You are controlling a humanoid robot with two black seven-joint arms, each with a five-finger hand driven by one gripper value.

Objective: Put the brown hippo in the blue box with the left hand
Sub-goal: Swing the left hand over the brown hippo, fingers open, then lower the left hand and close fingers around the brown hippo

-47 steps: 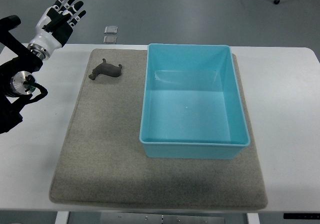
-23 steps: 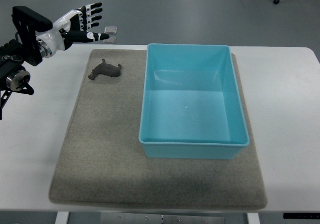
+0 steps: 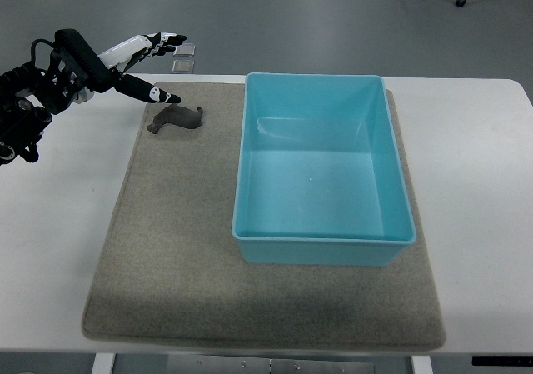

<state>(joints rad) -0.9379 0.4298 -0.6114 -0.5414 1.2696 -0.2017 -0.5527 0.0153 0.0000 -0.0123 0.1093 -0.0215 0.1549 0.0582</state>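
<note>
A small brown hippo (image 3: 176,120) lies on the grey mat (image 3: 175,249) near its far left corner. To its right stands the blue box (image 3: 323,241), with nothing inside. My left hand (image 3: 160,64) comes in from the left edge and hovers just above and behind the hippo. Its fingers are spread, the thumb pointing down toward the toy, and it holds nothing. The right arm does not show.
The mat covers most of a white table (image 3: 479,174). Two small square pads (image 3: 184,57) lie on the floor beyond the table's far edge, near the hand.
The left hand has swung from pointing up at the far left to reaching rightward, and now sits lower and closer over the hippo. The hippo and box have not moved.
</note>
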